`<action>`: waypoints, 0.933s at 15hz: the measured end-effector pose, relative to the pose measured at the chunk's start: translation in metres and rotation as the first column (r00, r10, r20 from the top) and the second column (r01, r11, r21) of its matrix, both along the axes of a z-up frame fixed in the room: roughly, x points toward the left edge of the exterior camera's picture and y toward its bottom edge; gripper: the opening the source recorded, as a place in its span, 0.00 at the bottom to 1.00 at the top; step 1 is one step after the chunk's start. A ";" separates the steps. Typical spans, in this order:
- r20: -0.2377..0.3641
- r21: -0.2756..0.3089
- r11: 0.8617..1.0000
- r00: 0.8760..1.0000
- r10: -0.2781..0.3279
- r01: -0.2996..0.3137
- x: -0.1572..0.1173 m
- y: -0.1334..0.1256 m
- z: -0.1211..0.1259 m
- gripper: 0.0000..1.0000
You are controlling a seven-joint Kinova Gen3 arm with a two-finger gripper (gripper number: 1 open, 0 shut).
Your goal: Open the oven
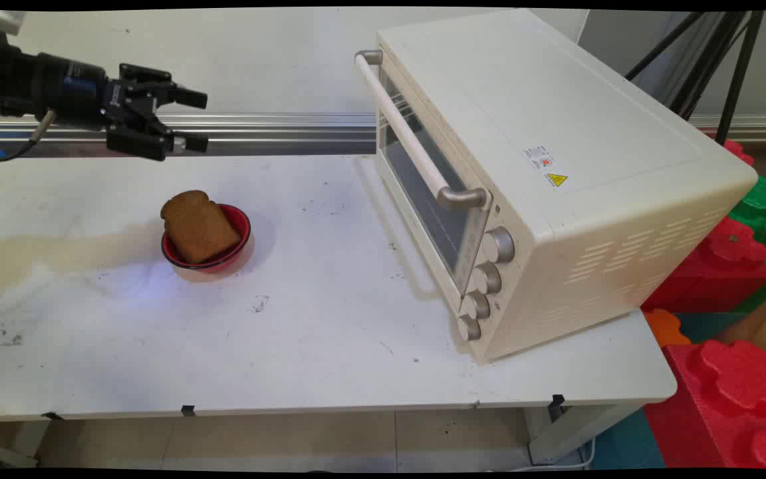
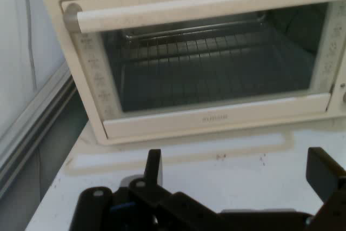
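My black gripper (image 1: 198,121) hangs open and empty above the table's far left, pointing right toward the oven. Below and slightly right of it, a brown slice of toast (image 1: 198,226) leans in a small red bowl (image 1: 237,219) on the white table (image 1: 316,313). A cream toaster oven (image 1: 542,173) stands at the right with its glass door shut and a long handle (image 1: 409,133) across the top of the door. In the hand view, my gripper (image 2: 238,169) faces the oven door (image 2: 211,63), with the wire rack visible behind the glass and the fingers (image 2: 153,167) spread wide.
Several knobs (image 1: 489,279) run down the oven's near right corner. Red and green foam blocks (image 1: 735,319) are stacked off the table's right end. A metal rail (image 1: 276,126) runs along the wall behind the table. A black tripod (image 1: 715,53) stands at the back right.
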State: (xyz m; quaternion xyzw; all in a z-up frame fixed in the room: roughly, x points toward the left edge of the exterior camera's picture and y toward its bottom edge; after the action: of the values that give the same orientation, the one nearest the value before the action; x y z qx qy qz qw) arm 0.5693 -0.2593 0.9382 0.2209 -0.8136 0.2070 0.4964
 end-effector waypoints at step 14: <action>-0.076 -0.022 1.000 0.997 -0.003 0.001 -0.043 -0.034 0.021 1.00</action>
State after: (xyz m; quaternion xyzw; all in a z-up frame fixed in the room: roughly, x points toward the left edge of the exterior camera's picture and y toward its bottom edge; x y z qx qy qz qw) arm 0.5268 -0.2935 0.9596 0.2222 -0.7920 0.2068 0.5297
